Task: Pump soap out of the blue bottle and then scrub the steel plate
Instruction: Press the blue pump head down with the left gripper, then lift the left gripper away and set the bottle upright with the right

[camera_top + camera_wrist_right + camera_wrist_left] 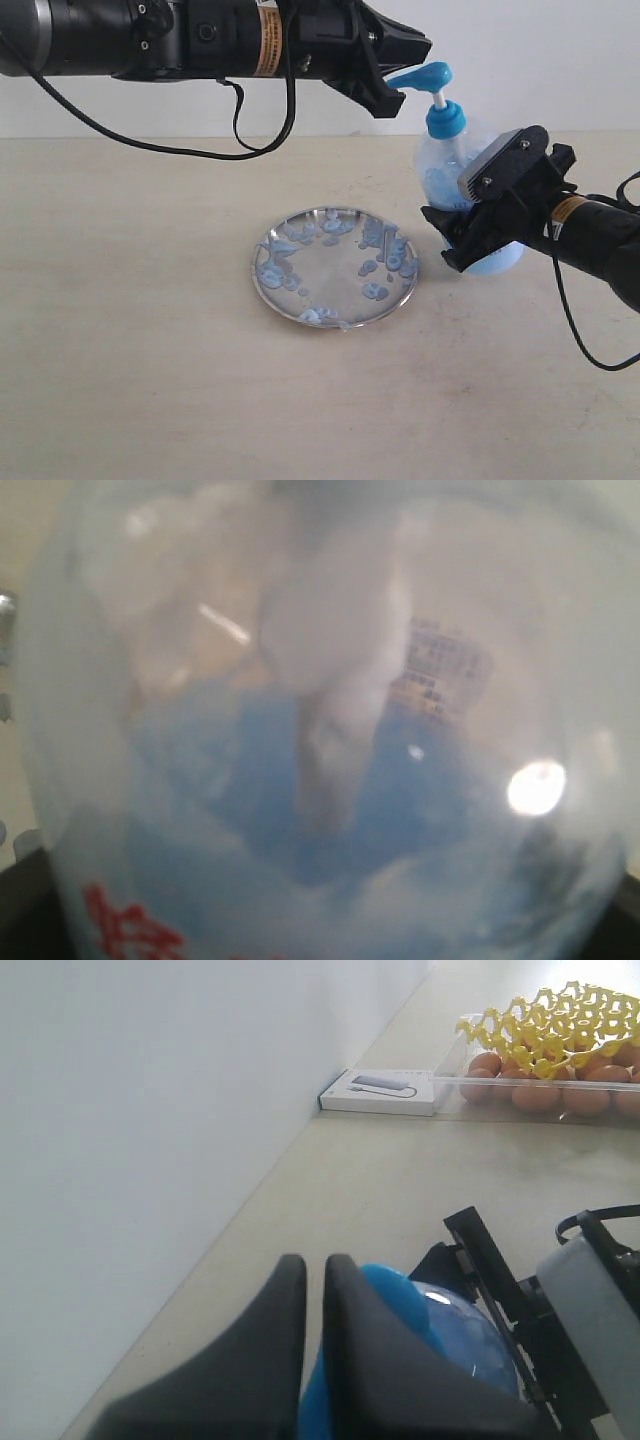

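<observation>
Mirror metal and glossy plastic before me.
The steel plate (335,272) shines mirror-smooth, soap (388,252) blobs glossy; the blue bottle (438,170) is clear plastic, table (130,340) matt.

Beside the black left gripper (313,1268), a bright blue pump head (425,76); the blue bottle (440,165) clear, lettering seemingly red; pale blue soap (385,247) speckles the mirror-silver steel plate (335,272).

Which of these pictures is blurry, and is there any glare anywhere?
Right wrist view: the blue bottle fills the frame, out of focus, with a bright glare spot on its plastic. Left wrist view: the left gripper up close is soft, the background sharper. Exterior view: evenly lit and sharp; the steel plate mirrors light.
</observation>
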Tool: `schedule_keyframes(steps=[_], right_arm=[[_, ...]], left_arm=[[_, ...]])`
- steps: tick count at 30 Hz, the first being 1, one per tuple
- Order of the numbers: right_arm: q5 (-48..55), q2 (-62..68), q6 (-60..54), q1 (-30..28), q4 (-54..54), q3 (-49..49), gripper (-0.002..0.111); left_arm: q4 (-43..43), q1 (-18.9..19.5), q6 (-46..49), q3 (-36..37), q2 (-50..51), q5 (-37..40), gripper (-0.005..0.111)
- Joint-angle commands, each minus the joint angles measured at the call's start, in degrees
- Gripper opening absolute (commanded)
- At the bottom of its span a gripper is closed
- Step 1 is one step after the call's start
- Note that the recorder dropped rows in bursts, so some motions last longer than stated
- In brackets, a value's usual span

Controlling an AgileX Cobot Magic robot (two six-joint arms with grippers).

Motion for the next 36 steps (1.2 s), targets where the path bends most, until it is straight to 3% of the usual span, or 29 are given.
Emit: schedule_keyframes(steps=[1, 19, 36], right_arm=[[3.82, 1.01, 0.67, -0.12, -1.13, 0.83, 0.0], [3.82, 1.01, 0.91, -0.12, -1.26, 0.83, 0.0], [3.82, 1.01, 1.28, -0.12, -1.4, 0.83, 0.0]], left_arm=[[-1.25, -0.18, 0.4, 0.24, -0.32, -1.28, 0.004], [-3.96, -0.64, 0.12, 0.24, 1.43, -2.55, 0.004], [5.73, -0.64, -10.22, 0.24, 6.46, -5.19, 0.004]])
